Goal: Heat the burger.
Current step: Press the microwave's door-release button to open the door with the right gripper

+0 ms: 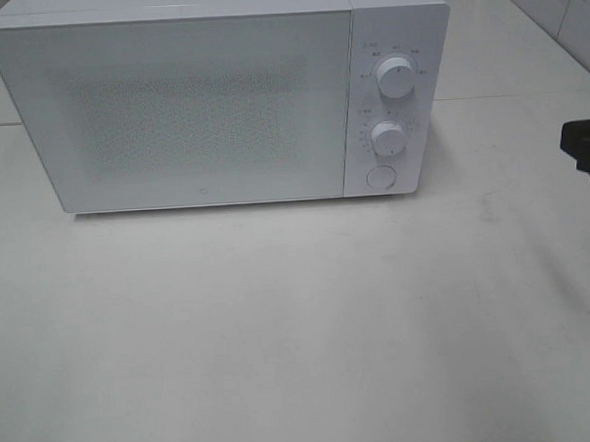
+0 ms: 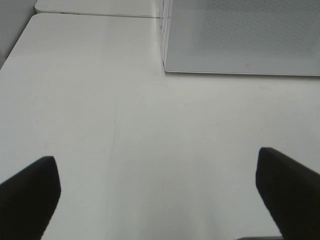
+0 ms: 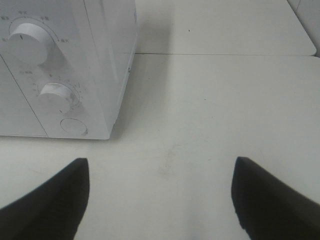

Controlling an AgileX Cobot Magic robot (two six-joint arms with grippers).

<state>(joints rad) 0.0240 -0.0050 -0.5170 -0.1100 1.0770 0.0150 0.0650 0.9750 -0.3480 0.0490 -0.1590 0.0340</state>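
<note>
White surfaces fill all views; the burger's location cannot be determined. The microwave (image 1: 173,109) stands on the table (image 1: 280,329), door closed. Left gripper (image 2: 156,161) and right gripper (image 3: 161,164) hover above the table, jaws apart, empty.

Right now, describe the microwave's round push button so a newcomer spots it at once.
Find the white box-shaped microwave on the pale table; a narrow control strip runs down the right of its closed door. At the strip's bottom, below two raised white knobs, sits the round white button. Unlike the knobs, it lies flat, with no pointer line or scale marks.
</note>
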